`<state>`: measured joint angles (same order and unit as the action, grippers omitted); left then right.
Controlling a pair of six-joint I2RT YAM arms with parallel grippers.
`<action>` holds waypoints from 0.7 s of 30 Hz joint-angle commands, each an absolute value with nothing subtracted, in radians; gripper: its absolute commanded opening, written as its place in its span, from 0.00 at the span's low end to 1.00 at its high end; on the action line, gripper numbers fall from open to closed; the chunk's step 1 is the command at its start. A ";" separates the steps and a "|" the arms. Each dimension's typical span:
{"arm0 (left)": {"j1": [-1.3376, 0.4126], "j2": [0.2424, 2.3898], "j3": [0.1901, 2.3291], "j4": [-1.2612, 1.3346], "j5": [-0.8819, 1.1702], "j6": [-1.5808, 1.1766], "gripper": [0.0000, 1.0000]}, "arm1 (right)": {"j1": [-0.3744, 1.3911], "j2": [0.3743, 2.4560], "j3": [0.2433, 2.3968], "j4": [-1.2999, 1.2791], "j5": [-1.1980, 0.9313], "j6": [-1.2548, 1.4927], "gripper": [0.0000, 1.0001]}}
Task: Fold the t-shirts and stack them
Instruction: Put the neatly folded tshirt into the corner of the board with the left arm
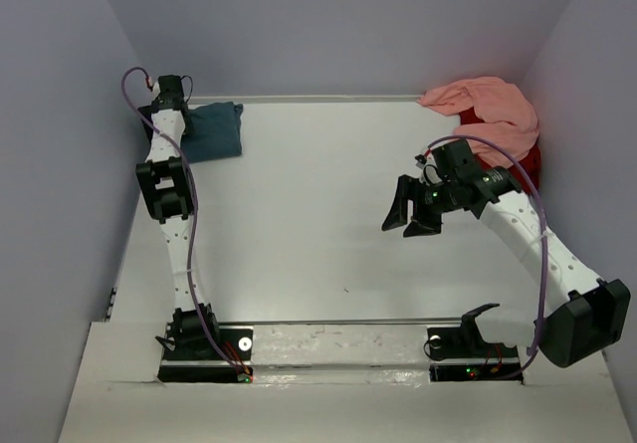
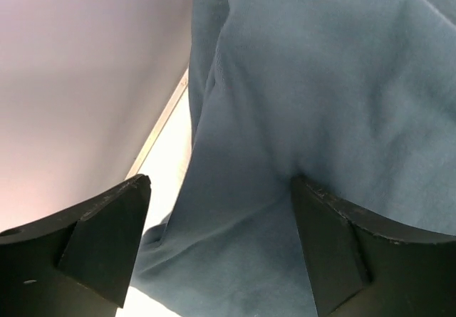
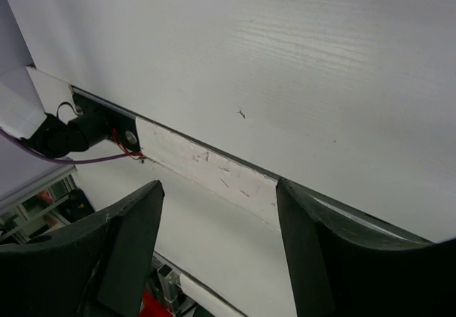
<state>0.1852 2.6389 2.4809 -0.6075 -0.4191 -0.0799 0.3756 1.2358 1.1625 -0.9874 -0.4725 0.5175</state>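
The blue shirt [image 1: 214, 129] is soft cloth with gentle folds. It lies in a flat, roughly square bundle at about 10 o'clock on the table [image 1: 318, 214], close to where the back wall [image 1: 348, 25] and the left wall meet. The pink shirt [image 1: 488, 105] is a crumpled heap at about 2 o'clock, pushed into the far right corner. The red shirt [image 1: 528, 159] peeks out just under it, mostly hidden by the pink one and the right arm.

The table is white, smooth and hard, with a few small marks. The walls are pale grey-purple and plain.

The left gripper [image 2: 217, 189] hangs over the left edge of the blue shirt, very near the left wall. Its black fingers stand wide apart and grip nothing. The right gripper [image 1: 408, 222] hangs at about 3 o'clock over the wide white middle, well apart from the walls. Its fingers are spread too, with nothing between them.
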 commanded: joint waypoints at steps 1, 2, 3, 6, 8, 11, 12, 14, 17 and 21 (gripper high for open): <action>0.180 2.513 2.451 -0.534 -0.468 -0.103 0.93 | 0.385 1.236 1.192 -0.988 -0.492 0.515 0.70; 0.178 2.499 2.450 -0.529 -0.465 -0.106 0.93 | 0.385 1.238 1.190 -0.985 -0.495 0.514 0.70; 0.175 2.487 2.451 -0.528 -0.454 -0.106 0.93 | 0.385 1.239 1.189 -0.982 -0.499 0.512 0.70; 0.152 2.430 2.442 -0.525 -0.449 -0.107 0.93 | 0.385 1.252 1.181 -0.970 -0.508 0.508 0.70; 0.118 2.384 2.415 -0.514 -0.503 -0.089 0.93 | 0.385 1.262 1.178 -0.963 -0.518 0.506 0.70; 0.086 2.349 2.414 -0.509 -0.552 -0.077 0.93 | 0.385 1.273 1.180 -0.965 -0.523 0.500 0.70; 0.066 2.342 2.413 -0.509 -0.555 -0.072 0.93 | 0.385 1.279 1.181 -0.968 -0.525 0.494 0.70; 0.046 2.316 2.387 -0.508 -0.531 -0.081 0.85 | 0.385 1.288 1.187 -0.974 -0.526 0.488 0.70; 0.022 2.278 2.281 -0.471 -0.506 -0.101 0.06 | 0.385 1.313 1.209 -0.992 -0.526 0.477 0.70; 0.038 2.338 2.272 -0.517 -0.488 -0.173 0.00 | 0.385 1.350 1.252 -1.017 -0.529 0.465 0.70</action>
<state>-0.0017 2.3081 2.2963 -0.4934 -0.4858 -0.1040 0.3756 1.3350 1.1831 -0.9966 -0.5095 0.4923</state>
